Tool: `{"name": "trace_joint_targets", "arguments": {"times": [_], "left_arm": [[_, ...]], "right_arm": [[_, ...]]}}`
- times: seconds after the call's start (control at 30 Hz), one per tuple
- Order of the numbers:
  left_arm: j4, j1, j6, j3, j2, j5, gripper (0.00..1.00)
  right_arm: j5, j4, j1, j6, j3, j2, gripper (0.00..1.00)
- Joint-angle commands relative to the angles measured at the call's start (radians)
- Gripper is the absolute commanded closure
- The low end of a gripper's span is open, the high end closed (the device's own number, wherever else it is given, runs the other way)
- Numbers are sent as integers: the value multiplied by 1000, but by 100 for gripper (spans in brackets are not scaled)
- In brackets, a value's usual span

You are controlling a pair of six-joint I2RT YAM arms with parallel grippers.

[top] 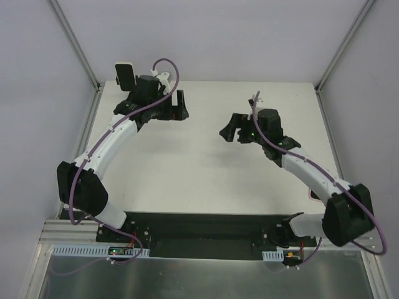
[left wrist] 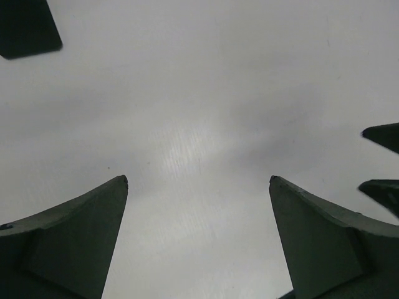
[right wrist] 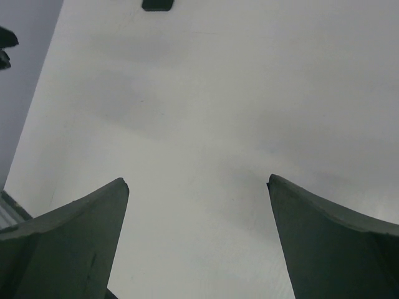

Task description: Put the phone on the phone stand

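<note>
The phone (top: 126,76), black-faced, leans upright in the black phone stand (top: 120,65) at the table's far left corner. My left gripper (top: 179,104) hangs just right of it, clear of the phone, open with nothing between its fingers (left wrist: 198,179). A dark rounded corner (left wrist: 25,28) shows at the top left of the left wrist view; I cannot tell whether it is the phone or the stand's foot. My right gripper (top: 227,131) hovers over mid-table, open and empty (right wrist: 197,180). A similar dark shape (right wrist: 157,5) lies at the top edge of the right wrist view.
The white table (top: 206,168) has metal frame posts at its far corners (top: 96,84) and grey walls around it. The right gripper's fingertips (left wrist: 381,137) show at the right edge of the left wrist view. Purple cables (top: 163,62) run along both arms.
</note>
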Motion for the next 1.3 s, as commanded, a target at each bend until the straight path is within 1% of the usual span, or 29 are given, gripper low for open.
{"name": "trace_joint_targets", "arguments": {"times": [0.0, 0.03, 0.07, 0.1, 0.13, 0.17, 0.2, 0.23, 0.27, 0.3, 0.33, 0.37, 0.4, 0.43, 0.47, 0.5, 0.53, 0.6, 0.7, 0.8, 0.87, 0.93, 1.03, 1.27], "left_arm": [[10, -19, 24, -27, -7, 163, 7], [10, -31, 26, -24, -14, 173, 8], [12, -59, 23, -28, -16, 173, 8], [15, -68, 18, -33, -22, 197, 8], [15, -77, 12, -34, -25, 214, 9], [16, -88, 9, -43, -30, 225, 9], [16, -106, 9, -53, -34, 231, 9], [24, -117, 12, -60, -45, 231, 9], [25, -126, 18, -68, -50, 230, 9], [25, -146, 26, -70, -51, 222, 9], [25, -154, 38, -73, -59, 202, 9], [25, -158, 41, -79, -63, 193, 9], [25, -166, 44, -82, -67, 184, 8], [27, -168, 43, -83, -70, 178, 8], [25, -169, 43, -86, -68, 182, 8], [27, -171, 40, -85, -68, 190, 7], [27, -169, 34, -85, -64, 200, 7], [28, -171, 31, -83, -59, 216, 6], [30, -171, 21, -82, -51, 234, 6], [36, -169, 8, -79, -48, 271, 6], [36, -169, 3, -80, -47, 277, 6], [41, -169, 3, -83, -44, 276, 6], [41, -169, 0, -85, -42, 279, 6], [44, -168, 12, -91, -45, 245, 5]], "right_arm": [[340, -265, -76, 54, -121, -256, 3], [441, -314, -105, 82, -177, -337, 4], [471, -400, -148, 111, -204, -376, 4], [481, -434, -262, 131, -237, -413, 4], [463, -458, -330, 143, -292, -480, 4], [441, -489, -403, 172, -326, -514, 3], [418, -494, -539, 180, -356, -545, 3], [392, -505, -604, 185, -377, -592, 3], [393, -511, -657, 188, -408, -610, 3], [404, -518, -748, 191, -417, -619, 2], [445, -529, -790, 191, -422, -619, 2], [459, -538, -835, 200, -423, -610, 2], [467, -541, -928, 202, -425, -588, 1], [485, -542, -974, 214, -429, -582, 1], [481, -525, -1020, 223, -448, -576, 1], [466, -494, -1094, 217, -460, -568, 1], [432, -454, -1123, 220, -465, -561, 1], [421, -440, -1185, 219, -459, -524, 1], [417, -430, -1243, 200, -427, -448, 1], [400, -359, -1249, 163, -436, -386, 2], [357, -286, -1263, 162, -460, -354, 2], [306, -246, -1283, 169, -466, -309, 3], [269, -194, -1289, 157, -469, -274, 4], [136, -163, -1283, 116, -459, -180, 3]]}}
